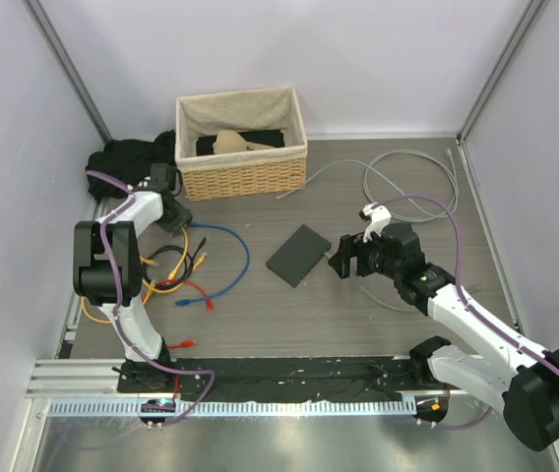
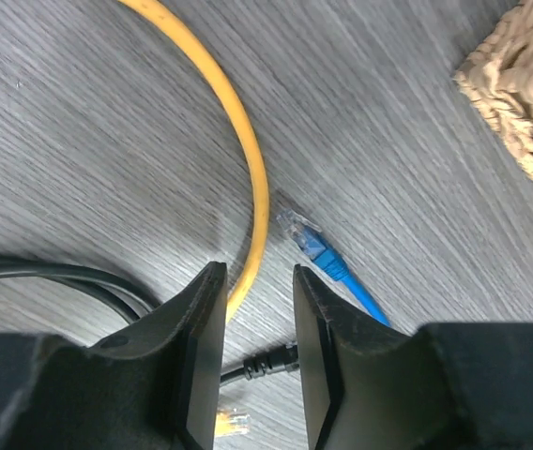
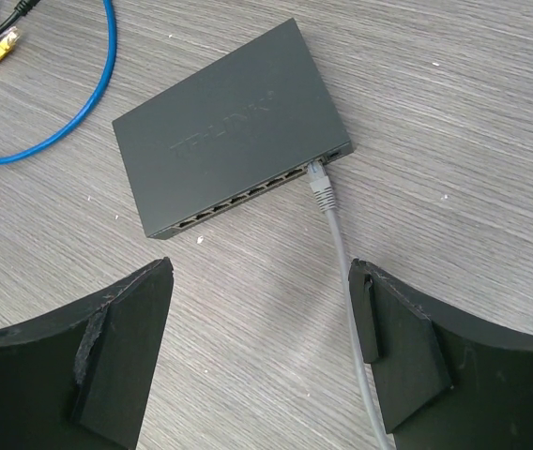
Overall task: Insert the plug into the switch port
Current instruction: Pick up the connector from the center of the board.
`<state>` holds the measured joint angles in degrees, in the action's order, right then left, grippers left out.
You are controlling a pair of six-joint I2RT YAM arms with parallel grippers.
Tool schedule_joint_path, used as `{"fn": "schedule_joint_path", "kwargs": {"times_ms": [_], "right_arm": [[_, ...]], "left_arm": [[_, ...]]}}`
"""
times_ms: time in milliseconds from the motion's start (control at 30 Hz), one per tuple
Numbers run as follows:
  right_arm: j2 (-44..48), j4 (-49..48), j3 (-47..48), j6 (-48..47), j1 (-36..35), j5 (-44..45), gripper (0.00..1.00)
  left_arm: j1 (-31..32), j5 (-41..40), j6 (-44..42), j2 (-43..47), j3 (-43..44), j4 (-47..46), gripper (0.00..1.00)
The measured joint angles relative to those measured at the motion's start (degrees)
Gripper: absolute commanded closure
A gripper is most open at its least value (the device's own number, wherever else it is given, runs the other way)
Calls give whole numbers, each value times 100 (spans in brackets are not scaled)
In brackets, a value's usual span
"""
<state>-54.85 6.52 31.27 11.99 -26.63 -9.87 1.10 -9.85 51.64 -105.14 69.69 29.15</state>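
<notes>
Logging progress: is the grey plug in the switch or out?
In, apparently: the grey plug tip sits inside a port of the switch.

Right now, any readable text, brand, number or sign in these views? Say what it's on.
"TP-LINK": faint, tone-on-tone lettering on the top face of the switch, seen in the right wrist view.
Nothing else is readable in any view; in the top view the switch's lettering is too small to make out.

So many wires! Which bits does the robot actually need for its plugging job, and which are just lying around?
Job: switch, grey plug.
Lying about: basket, yellow cable, blue cable, red cable, black cloth.
</notes>
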Motion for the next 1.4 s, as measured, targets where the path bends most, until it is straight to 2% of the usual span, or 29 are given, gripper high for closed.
{"fn": "schedule_joint_path", "kwargs": {"times_ms": [267,600,1400], "right_arm": [[26,0,0,-2,-17,-35,16],[66,0,0,-2,-22,-37,16],[44,-7,-2,-7,-26,-76,16]], "left_arm": [[0,4,192,-39,455,131,58],[-2,48,382,-686,940,249,64],[-9,-2,785,-476,782,527,60]]}}
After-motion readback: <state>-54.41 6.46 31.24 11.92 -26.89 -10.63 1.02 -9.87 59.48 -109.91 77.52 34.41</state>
